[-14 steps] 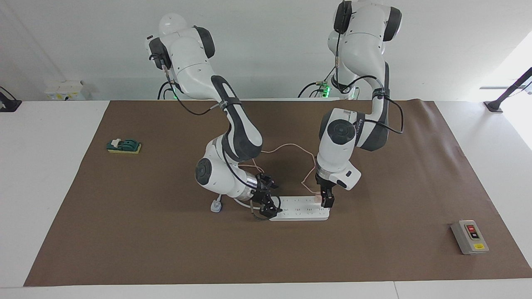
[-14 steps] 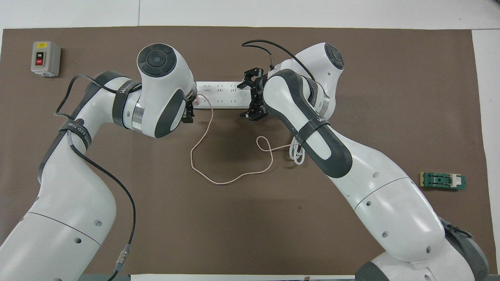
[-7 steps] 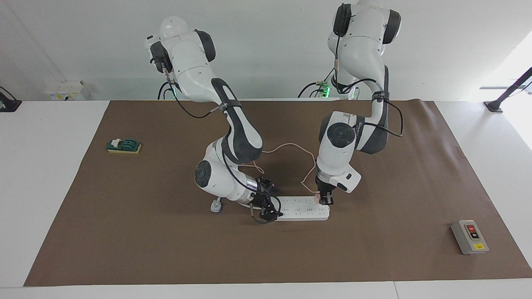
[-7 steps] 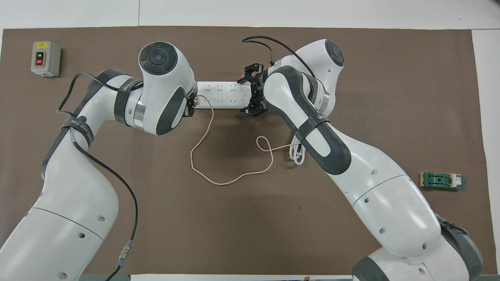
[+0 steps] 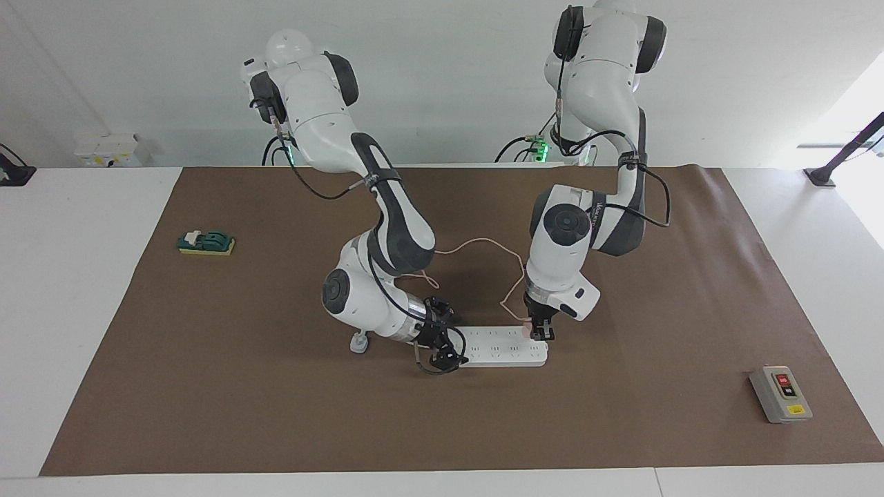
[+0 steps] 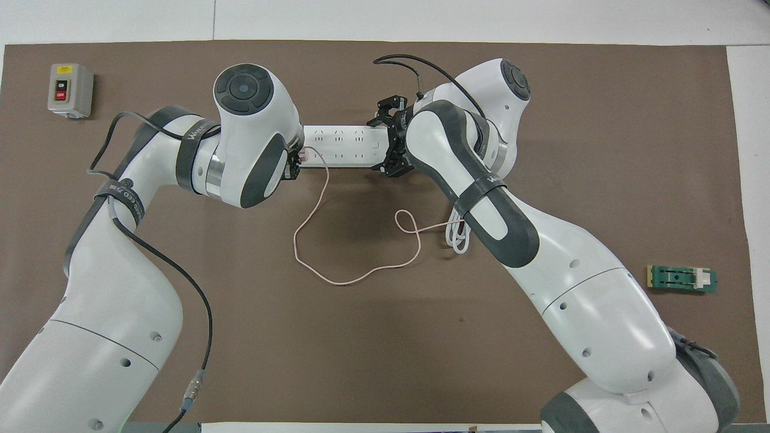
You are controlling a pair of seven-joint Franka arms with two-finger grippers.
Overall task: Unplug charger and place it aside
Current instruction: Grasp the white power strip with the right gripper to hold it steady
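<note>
The charger [image 5: 528, 333] is a small pale pink cube plugged into the white power strip [image 5: 504, 348] at the end toward the left arm. Its thin pink cable [image 6: 337, 279] loops over the mat nearer to the robots. My left gripper [image 5: 541, 333] is down on the charger; in the overhead view the wrist hides most of the left gripper [image 6: 293, 165], and only a corner of the charger [image 6: 304, 155] shows. My right gripper [image 5: 442, 351] is open, low at the strip's other end, with a finger on each side of the strip [image 6: 343, 144].
A white plug [image 5: 358, 342] with a thick white cord [image 6: 457, 237] lies by the right arm. A grey switch box [image 5: 780, 393] sits toward the left arm's end. A green and yellow block [image 5: 206, 243] sits toward the right arm's end.
My left gripper has come down onto the charger. My right gripper is still low at the strip's other end. The strip, charger and cable have not moved.
</note>
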